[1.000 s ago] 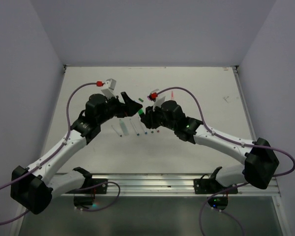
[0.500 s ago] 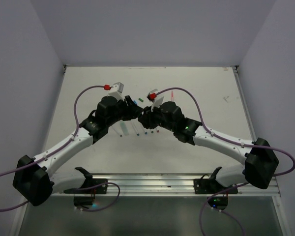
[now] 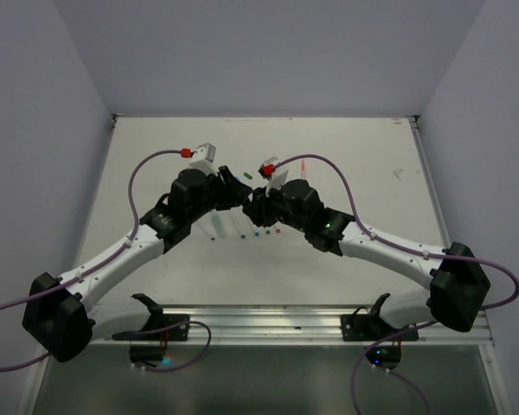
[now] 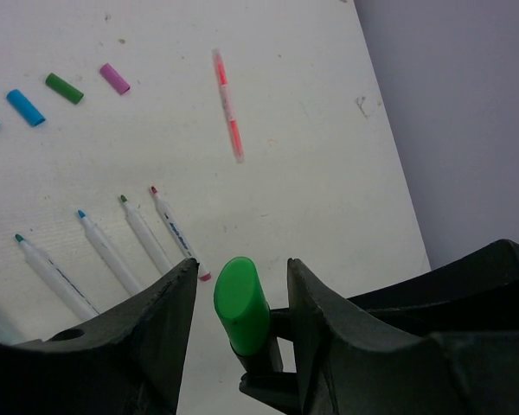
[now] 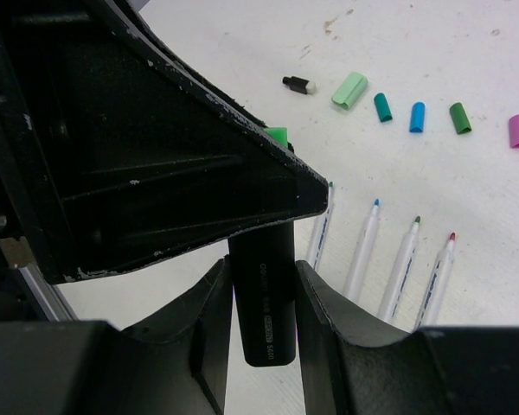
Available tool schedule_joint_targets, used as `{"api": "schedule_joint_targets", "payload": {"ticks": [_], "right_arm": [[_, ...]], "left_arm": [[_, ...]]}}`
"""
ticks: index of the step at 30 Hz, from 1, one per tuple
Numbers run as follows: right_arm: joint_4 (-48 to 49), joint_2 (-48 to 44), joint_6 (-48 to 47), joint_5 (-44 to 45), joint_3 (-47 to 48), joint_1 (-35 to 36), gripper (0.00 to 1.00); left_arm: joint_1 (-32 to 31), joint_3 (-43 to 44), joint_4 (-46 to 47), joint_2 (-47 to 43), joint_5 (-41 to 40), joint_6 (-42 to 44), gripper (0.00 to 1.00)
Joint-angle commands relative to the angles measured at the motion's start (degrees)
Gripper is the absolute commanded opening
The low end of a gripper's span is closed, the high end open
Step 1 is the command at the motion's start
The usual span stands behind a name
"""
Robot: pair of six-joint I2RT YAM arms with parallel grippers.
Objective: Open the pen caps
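While the right gripper (image 5: 261,270) clenches the chunky black plastic highlighter body (image 5: 261,324), the stubby bright green plastic cap (image 4: 240,298) sits on its end, between the fingers of the left gripper (image 4: 242,266); I cannot tell if they squeeze it.

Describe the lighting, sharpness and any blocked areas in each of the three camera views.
Top external: even light, no hard shadows; pens small but visible. Left wrist: the bright green cap is sharp between the left gripper's dark fingers; table bright, no glare. Right wrist: the left gripper blocks the upper left; the loose caps beyond look crisp.
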Motion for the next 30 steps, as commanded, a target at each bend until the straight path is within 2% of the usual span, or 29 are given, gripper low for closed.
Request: {"api": "schedule_joint_targets", "payload": {"ticks": [1,5,16,20,22,26,27,28,29,30], "right_arm": [[3.0,-0.3,-0.9,0.5,-0.2,0.1,0.00],[3.2,-0.2,-0.8,0.0,-0.3,0.3,0.00],[3.7,0.1,-0.7,0.0,-0.4,0.5,0.00],[3.7,0.0,-0.7,0.0,-0.4,0.5,0.00],[3.7,-0.1,-0.7,0.1,-0.4,0.5,0.00],[3.6,0.0,-0.7,0.1,-0.5,0.6,0.00],[3.6,0.0,-0.7,0.0,-0.6,0.6,0.00],[3.5,0.0,-0.8,0.0,-0.7,0.6,0.02],[3.4,0.0,-0.9,-0.3,-0.8,0.6,0.05],[3.2,-0.1,-1.0,-0.6,-0.8,0.6,0.09]], "left_arm": [[0.0,1.1,3.8,-0.2,-2.0,-1.3,0.50],[-0.1,1.1,4.8,-0.2,-2.4,-2.0,0.50],[-0.1,1.0,5.5,1.4,-1.2,-3.0,0.38],[-0.1,0.9,5.4,1.9,-0.9,-3.2,0.38],[-0.1,0.8,5.4,1.9,-1.0,-3.2,0.34],[-0.1,1.0,5.3,1.7,-1.6,-3.0,0.19],[0.0,1.0,5.4,1.6,-1.7,-2.9,0.12],[-0.1,1.1,5.3,1.4,-1.8,-2.4,0.08],[-0.1,1.1,5.5,1.3,-1.8,-2.1,0.00],[-0.1,1.2,5.5,1.1,-1.7,-1.6,0.00]]}}
